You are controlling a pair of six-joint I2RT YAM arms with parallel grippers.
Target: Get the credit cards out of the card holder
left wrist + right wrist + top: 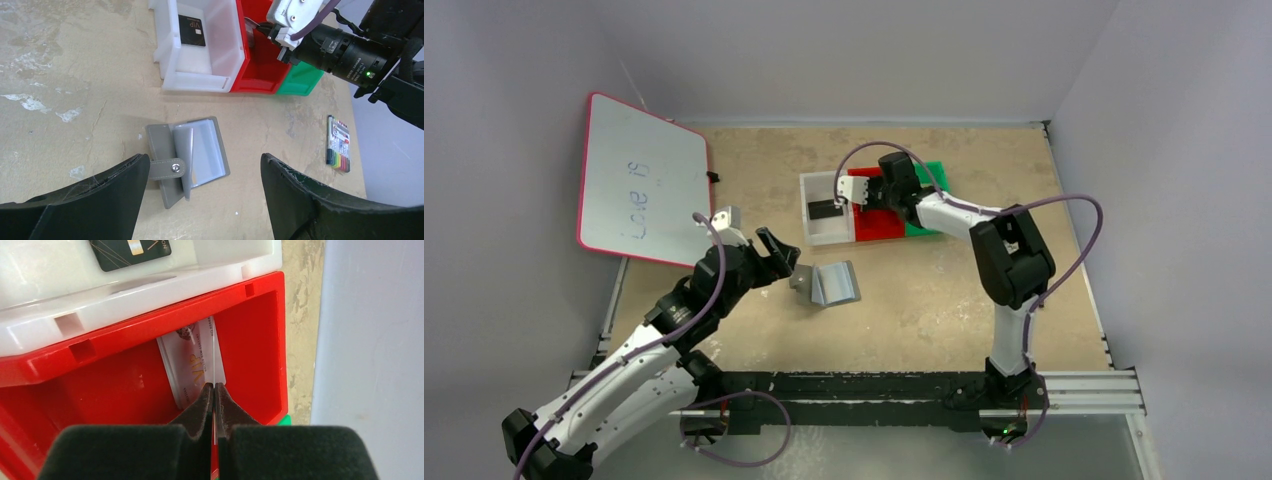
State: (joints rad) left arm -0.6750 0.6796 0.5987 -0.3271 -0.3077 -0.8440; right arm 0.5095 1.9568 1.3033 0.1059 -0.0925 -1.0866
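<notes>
The grey card holder (pixel 829 283) (pixel 187 155) lies open on the table, strap and snap to the left, with a yellow sliver showing in one shiny pocket. My left gripper (pixel 779 255) (pixel 205 159) hovers open well above and to the left of it, touching nothing. A black credit card (pixel 825 208) (pixel 192 30) (pixel 130 250) lies in the white tray (pixel 819 235) (pixel 200 75). My right gripper (pixel 861 203) (pixel 214 385) is shut on a silvery-grey card (pixel 192 365) (pixel 250 35), held edge-on down inside the red tray (pixel 879 228) (pixel 250 340).
A green tray (pixel 936 170) (pixel 300 80) stands next to the red one on its right. A multicoloured marker pack (pixel 339 144) lies right of the card holder. A pink-rimmed whiteboard (pixel 639 180) leans at the back left.
</notes>
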